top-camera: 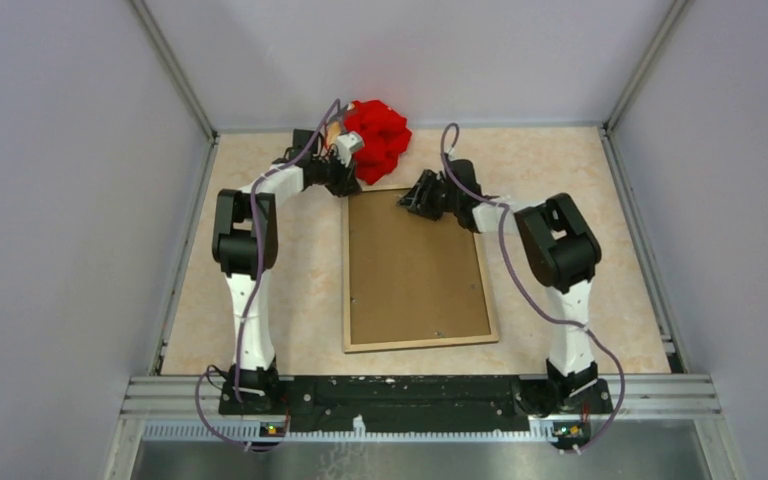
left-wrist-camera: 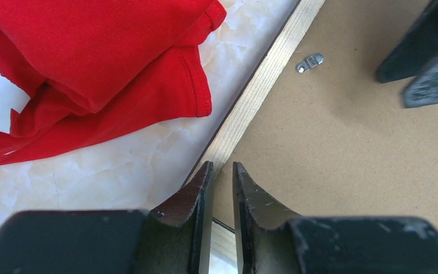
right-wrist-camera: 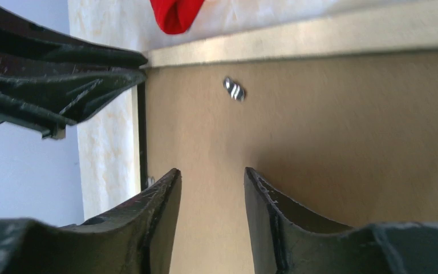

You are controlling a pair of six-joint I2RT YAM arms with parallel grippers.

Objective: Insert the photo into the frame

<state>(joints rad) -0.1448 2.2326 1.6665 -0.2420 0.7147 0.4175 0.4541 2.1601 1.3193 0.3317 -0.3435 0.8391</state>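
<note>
Evidently the large rectangular print (top-camera: pixel 412 265), brown board back upward, lay inside the thin, wood-backed picture frame (top-camera: pixel 416 344), so seating it seemed the step in hand. At the frame's far left corner the left gripper (left-wrist-camera: pixel 222 169) had its jaws nearly together over the rail; whether they pinched it was unclear. Over the frame's far end the right gripper (right-wrist-camera: pixel 212 174) stood half open, empty. The next move likely called for gripping the frame.

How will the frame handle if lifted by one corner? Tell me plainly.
The frame is large with a thin wood rim, so it probably stays stiff yet twists slightly. It looks light. Lying flat on the smooth table, it may slide when pushed.
</note>
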